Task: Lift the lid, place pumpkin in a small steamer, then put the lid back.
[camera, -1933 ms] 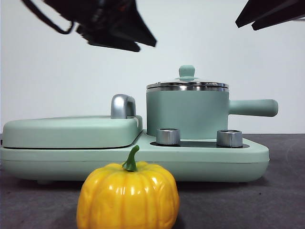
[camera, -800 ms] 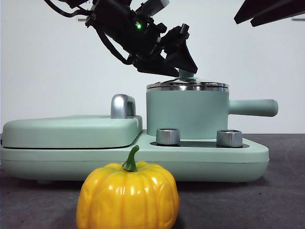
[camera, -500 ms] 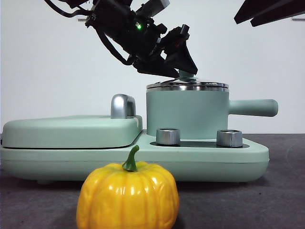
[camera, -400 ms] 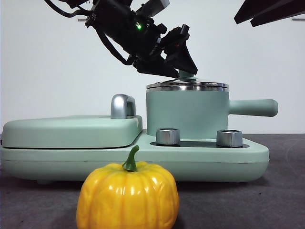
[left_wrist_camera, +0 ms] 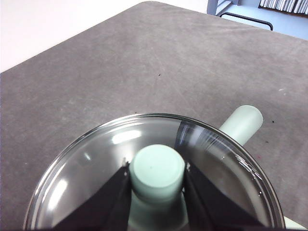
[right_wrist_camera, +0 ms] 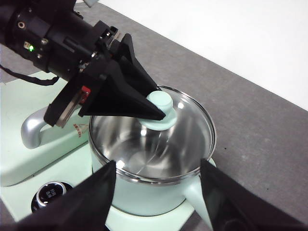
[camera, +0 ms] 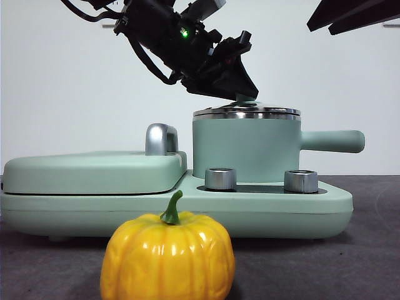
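Note:
The lid (camera: pixel 247 113), clear glass with a steel rim, sits on the small steamer (camera: pixel 244 147), a mint green pot with a side handle (camera: pixel 331 140). My left gripper (camera: pixel 242 94) reaches down from the upper left and is shut on the lid's mint knob (left_wrist_camera: pixel 158 166). The right wrist view shows the same grip (right_wrist_camera: pixel 155 111) over the lid (right_wrist_camera: pixel 192 120) and the shiny pot inside (right_wrist_camera: pixel 139 154). The pumpkin (camera: pixel 167 259), yellow-orange with a green stem, stands on the table in front. My right gripper (right_wrist_camera: pixel 158 163) hangs open above the pot, apart from it.
The steamer stands on a wide mint appliance base (camera: pixel 281 206) with two silver dials (camera: pixel 220 179) (camera: pixel 301 181). A flat mint griddle cover (camera: pixel 94 172) with a chrome handle (camera: pixel 159 139) lies left of the pot. The waiting arm shows at the top right (camera: pixel 350 15).
My left gripper came down from the upper left onto the lid's knob and closed on it. In the last half second it has stayed nearly still; the lid has barely moved.

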Motion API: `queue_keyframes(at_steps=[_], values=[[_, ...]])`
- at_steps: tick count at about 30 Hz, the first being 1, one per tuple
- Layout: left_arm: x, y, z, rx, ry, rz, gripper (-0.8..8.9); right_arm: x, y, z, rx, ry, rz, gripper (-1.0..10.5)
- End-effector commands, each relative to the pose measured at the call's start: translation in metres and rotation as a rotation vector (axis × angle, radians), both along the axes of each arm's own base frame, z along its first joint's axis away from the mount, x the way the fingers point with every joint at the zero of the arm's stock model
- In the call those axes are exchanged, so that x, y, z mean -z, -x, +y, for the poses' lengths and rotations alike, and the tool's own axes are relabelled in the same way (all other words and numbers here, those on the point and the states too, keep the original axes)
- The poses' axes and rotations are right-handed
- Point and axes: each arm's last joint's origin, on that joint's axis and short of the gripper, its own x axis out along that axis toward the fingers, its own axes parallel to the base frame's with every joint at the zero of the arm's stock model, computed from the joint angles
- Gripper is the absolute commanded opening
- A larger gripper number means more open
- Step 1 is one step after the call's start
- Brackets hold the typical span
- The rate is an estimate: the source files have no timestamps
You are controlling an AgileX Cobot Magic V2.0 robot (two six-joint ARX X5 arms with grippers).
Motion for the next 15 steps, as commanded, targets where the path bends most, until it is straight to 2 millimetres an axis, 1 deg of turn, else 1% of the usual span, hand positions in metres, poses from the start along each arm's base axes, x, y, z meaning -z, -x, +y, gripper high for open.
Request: queue_keyframes(at_steps=[1,6,15], values=[[0.000,-0.001,-0.009,0.016,0.007,-0.013,0.07,-0.006,-0.001,0.001,0.000,-0.020,-0.009,2.8],[-0.004,0.000,-0.008,0.012,0.019,-0.015,0.07,-0.006,-0.001,0.001,0.000,-0.020,-0.009,2.8],[-0.031,0.009,0.000,0.012,0.062,-0.071,0.07,-0.006,-0.001,0.001,0.000,-0.020,-0.009,2.8]])
